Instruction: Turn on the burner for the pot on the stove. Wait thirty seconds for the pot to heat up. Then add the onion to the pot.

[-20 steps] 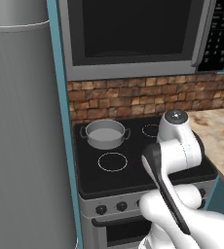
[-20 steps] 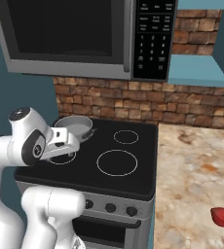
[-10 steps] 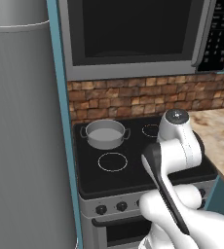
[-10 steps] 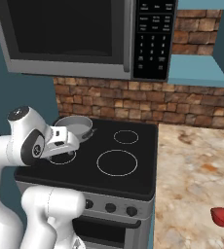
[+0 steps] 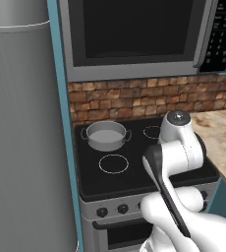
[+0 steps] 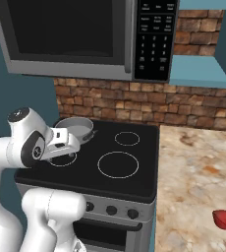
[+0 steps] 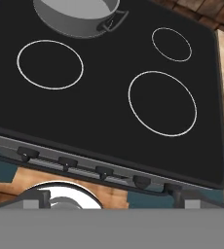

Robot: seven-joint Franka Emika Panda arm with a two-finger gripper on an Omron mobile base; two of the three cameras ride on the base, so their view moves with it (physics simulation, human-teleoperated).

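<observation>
a: where's the pot [image 5: 104, 136]?

b: back-left zone of the stove [image 5: 134, 170], sitting on that burner [image 7: 80, 29]. pale grey inside, nothing in it afaict. loop handles stick out either side.

a: gripper [image 7: 109, 196]?

b: hand view has the two dark finger tips [image 7: 37, 195] low in the frame, wide apart, about as far open as they go, nothing between them. it hangs over the stove's front edge, looking down on the glass top w/ the knob row [image 7: 65, 162] just ahead of the tips.

a: touching anything?

b: no, well clear of the pot and knobs.

a: onion [image 6: 224, 219]?

b: red ball on the speckled counter [image 6: 193, 172] to the right of the stove, near the front edge, well apart from the pot.

a: rest of the top?

b: three white rings bare: front-left [image 7: 50, 64], big one front-right [image 7: 162, 103], small back-right [image 7: 171, 44]. microwave [image 5: 134, 34] above, brick wall [image 5: 134, 98] behind, grey fridge [image 5: 21, 138] left of the stove.
</observation>
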